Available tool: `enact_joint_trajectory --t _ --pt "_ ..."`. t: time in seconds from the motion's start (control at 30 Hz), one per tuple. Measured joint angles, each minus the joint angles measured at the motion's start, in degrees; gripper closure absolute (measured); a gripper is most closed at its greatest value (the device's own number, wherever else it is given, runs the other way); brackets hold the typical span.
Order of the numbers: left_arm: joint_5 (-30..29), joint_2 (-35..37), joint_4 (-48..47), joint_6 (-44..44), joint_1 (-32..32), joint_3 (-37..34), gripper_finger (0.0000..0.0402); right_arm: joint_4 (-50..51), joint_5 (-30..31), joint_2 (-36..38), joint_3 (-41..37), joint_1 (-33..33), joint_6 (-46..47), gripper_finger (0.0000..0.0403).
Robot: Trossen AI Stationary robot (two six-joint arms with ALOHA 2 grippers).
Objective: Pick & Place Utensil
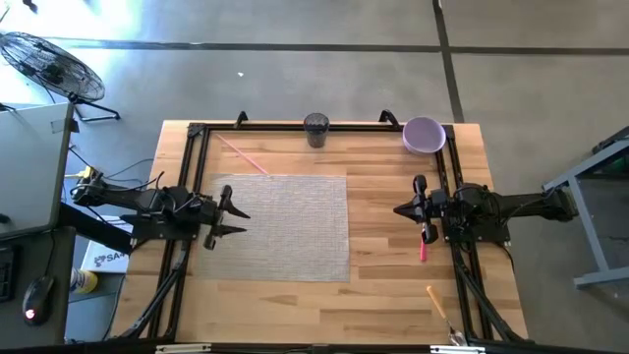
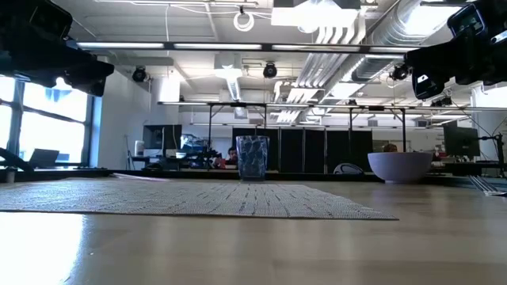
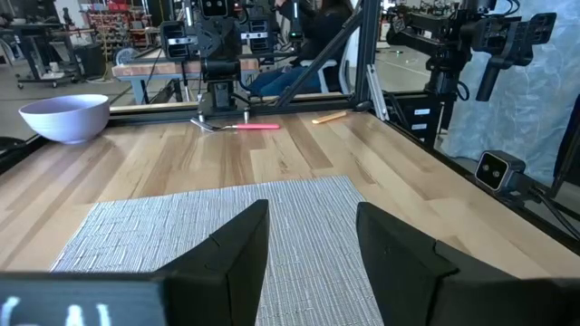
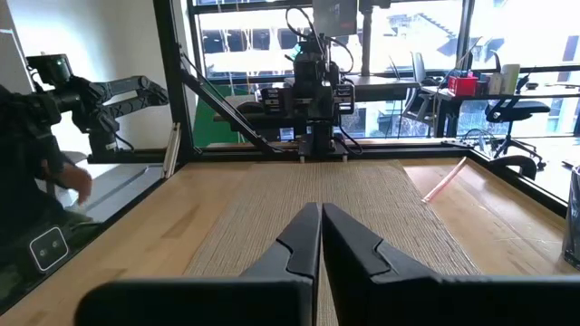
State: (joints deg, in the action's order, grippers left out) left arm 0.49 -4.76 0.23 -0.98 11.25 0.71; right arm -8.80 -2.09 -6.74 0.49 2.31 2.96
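Woven grey placemat point(image 1: 282, 227) covers the middle of the bench point(image 1: 383, 285). At the placemat's left edge hovers the left end effector point(image 1: 236, 222), fingers point(image 3: 237, 249) partly open and empty. Off the placemat's right edge, the right end effector point(image 1: 401, 209) is pinched together on nothing. One pink-handled utensil point(image 1: 424, 246) lies right of the placemat beneath the right arm, long axis along that edge. One pink straw point(image 1: 241, 154) lies diagonally beyond the placemat, with one glass point(image 1: 315, 129) and one lavender bowl point(image 1: 424, 135); an orange-handled utensil point(image 1: 436, 301) sits nearer the front
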Motion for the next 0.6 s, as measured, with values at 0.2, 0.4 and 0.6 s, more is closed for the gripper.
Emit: enact_joint_trajectory --t 0.2,0.4,0.6 --pt "0.0 0.0 0.0 0.0 0.0 0.0 0.0236 0.0 0.0 0.0 0.0 0.0 0.0 0.0397" --pt "0.0 0.0 2.4 5.7 0.0 0.0 0.0236 0.0 0.0 0.0 0.0 0.0 0.0 0.0396" --pt "-2.5 0.0 4.1 16.1 0.0 0.0 0.0236 0.0 0.0 0.0 0.0 0.0 0.0 0.0394"
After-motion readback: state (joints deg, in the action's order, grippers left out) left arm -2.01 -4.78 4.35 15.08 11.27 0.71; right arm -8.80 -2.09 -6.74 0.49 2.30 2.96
